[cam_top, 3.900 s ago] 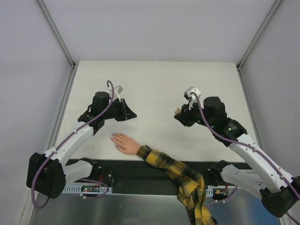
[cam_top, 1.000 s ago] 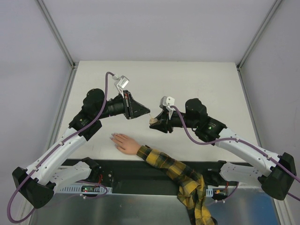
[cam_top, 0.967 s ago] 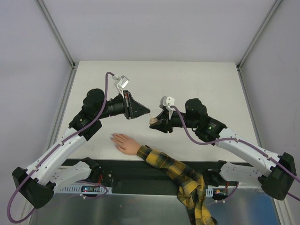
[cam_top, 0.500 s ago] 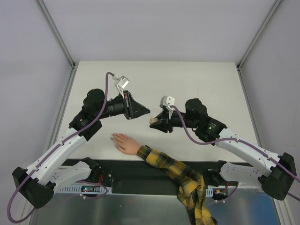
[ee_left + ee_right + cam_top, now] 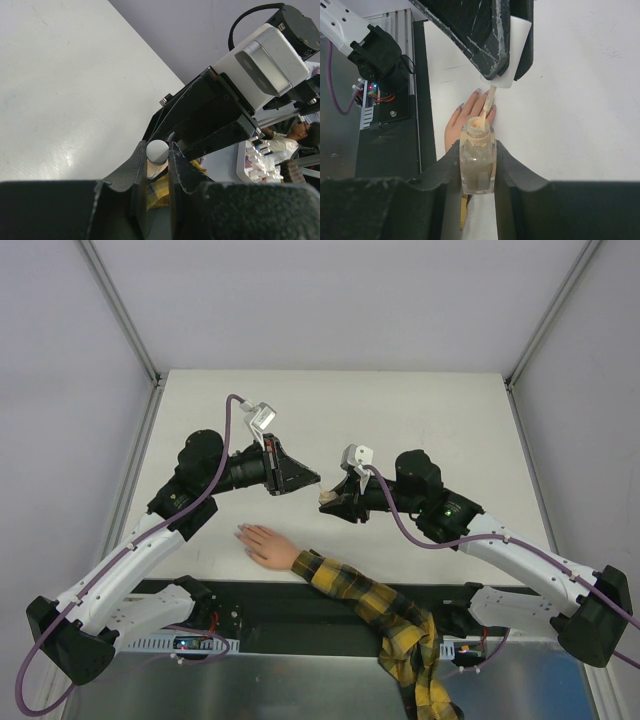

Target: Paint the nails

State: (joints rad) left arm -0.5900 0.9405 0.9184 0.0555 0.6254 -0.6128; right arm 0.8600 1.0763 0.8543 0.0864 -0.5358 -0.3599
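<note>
A small flesh-coloured hand (image 5: 264,543) lies flat on the table at the end of a yellow-and-black plaid sleeve (image 5: 372,602). Its tiny nails (image 5: 240,532) point left; in the right wrist view the nails (image 5: 476,92) show beyond the bottle. My right gripper (image 5: 332,502) is shut on a clear bottle of beige nail polish (image 5: 478,162), held above the table right of the hand. My left gripper (image 5: 308,480) is shut on the white brush cap (image 5: 158,150). The brush stem (image 5: 489,102) reaches down into the open bottle neck.
The white table (image 5: 420,420) is walled by grey panels with metal rails. A black base strip (image 5: 300,605) runs along the near edge, under the sleeve. The two grippers nearly touch above the table's middle.
Since 3.9 s ago both arms have swung inward and met, bringing cap and bottle together. Over the last second nothing has visibly moved.
</note>
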